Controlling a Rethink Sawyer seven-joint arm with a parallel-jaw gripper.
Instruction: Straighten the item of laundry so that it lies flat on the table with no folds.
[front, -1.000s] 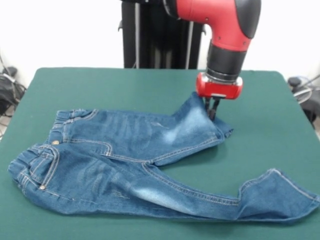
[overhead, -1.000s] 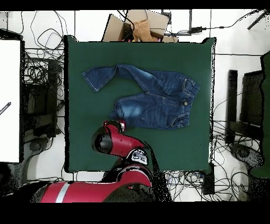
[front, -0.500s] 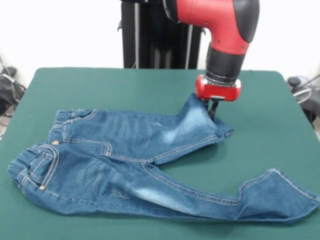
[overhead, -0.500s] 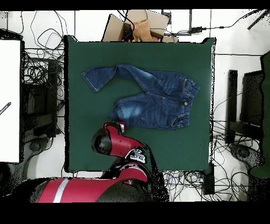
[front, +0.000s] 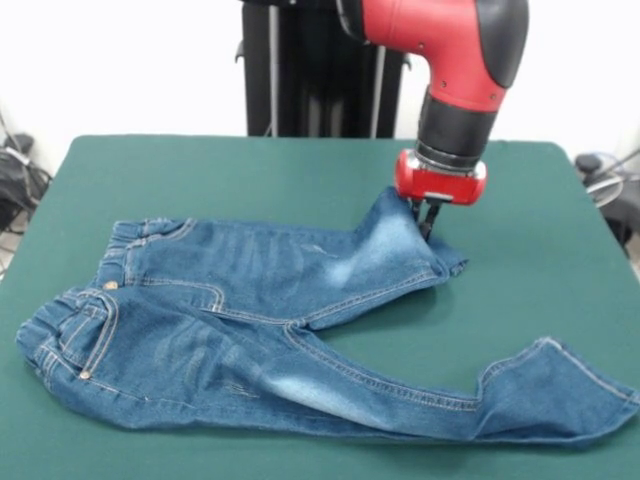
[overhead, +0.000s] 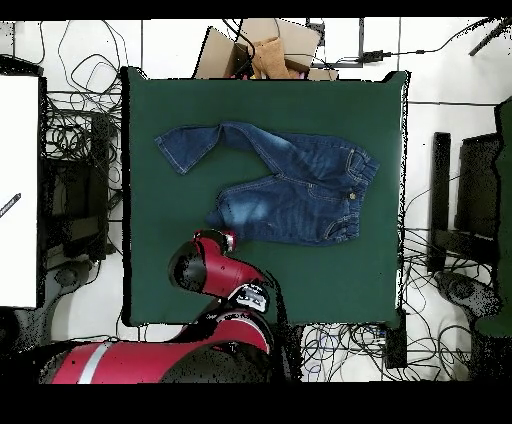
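On the green table (front: 250, 170), toward the middle of the cloth, lies the small pair of blue jeans (front: 250, 300), its gathered waistband (front: 70, 320) at the left of the front view and both legs running off to the right. The nearer leg stretches long across the front, and its hem end (front: 560, 390) kinks upward in a fold at the lower right. The farther leg is shorter in outline: its end (front: 405, 245) is lifted off the cloth into a raised peak, with a pale faded patch on the slope below it. A brass button (front: 109, 285) shows at the waistband, and tan stitching traces the pockets and seams.

At that raised leg end the gripper (front: 426, 214) comes down from the red and black arm (front: 450, 70), its dark fingers pressed together on the denim edge, holding the fabric up.

From overhead the jeans (overhead: 290, 185) sit in the table's central area, the arm (overhead: 215, 270) beside the lower leg end, with cables on the floor (overhead: 440, 120) around the table.
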